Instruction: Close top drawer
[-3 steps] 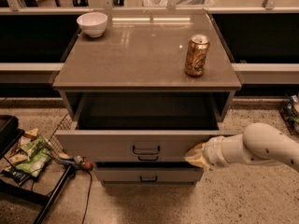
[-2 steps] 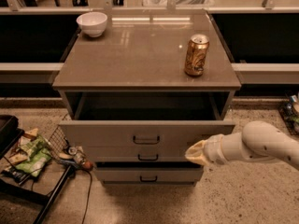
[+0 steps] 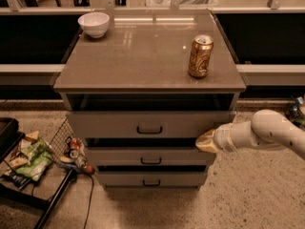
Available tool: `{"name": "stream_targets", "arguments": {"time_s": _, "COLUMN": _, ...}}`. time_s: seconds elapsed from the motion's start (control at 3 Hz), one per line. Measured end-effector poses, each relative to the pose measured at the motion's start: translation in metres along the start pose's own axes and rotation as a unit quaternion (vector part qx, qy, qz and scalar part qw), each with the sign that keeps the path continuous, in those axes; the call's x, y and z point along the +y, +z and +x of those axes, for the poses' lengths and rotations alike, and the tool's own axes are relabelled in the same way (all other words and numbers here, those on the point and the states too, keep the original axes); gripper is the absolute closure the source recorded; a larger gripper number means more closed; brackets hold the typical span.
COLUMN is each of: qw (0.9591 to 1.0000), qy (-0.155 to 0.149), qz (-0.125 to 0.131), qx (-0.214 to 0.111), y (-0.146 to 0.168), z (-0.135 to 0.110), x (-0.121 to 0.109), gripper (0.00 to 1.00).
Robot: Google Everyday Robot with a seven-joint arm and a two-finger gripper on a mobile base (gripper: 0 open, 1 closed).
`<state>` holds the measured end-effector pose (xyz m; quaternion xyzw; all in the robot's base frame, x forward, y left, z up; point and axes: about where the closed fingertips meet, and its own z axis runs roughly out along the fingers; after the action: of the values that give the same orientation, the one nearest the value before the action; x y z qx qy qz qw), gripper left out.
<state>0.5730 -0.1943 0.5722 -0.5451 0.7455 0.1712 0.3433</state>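
Observation:
The top drawer [image 3: 114,124] is a wide grey drawer with a small black centre handle [image 3: 149,130]. It stands about halfway out from the cabinet; a wide dark gap shows above its front. My gripper [image 3: 206,141] is at the lower right corner of the drawer front, pressed against it. The white arm comes in from the right.
Two smaller grey drawers [image 3: 150,157] sit below the top one. A gold can [image 3: 200,56] and a white bowl [image 3: 94,24] stand on the cabinet top [image 3: 138,51]. A wire basket with snack bags [image 3: 33,156] is on the floor at the left.
The top drawer has slid back into the cabinet, from wide open to about half open. My gripper has followed its front inward.

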Motion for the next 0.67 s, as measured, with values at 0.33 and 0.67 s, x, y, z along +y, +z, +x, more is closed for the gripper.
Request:
{"name": "stream_targets", "arguments": {"time_s": 0.33, "qw": 0.9999, "qy": 0.001, "qz": 0.017, "qx": 0.001, "y": -0.0105, "z": 0.0016, "x": -0.0316, "gripper": 1.00}}
{"name": "stream_targets", "arguments": {"time_s": 0.67, "qw": 0.9998, "qy": 0.000, "qz": 0.017, "qx": 0.004, "y": -0.0153, "z": 0.0016, "x": -0.0266, "gripper": 1.00}}
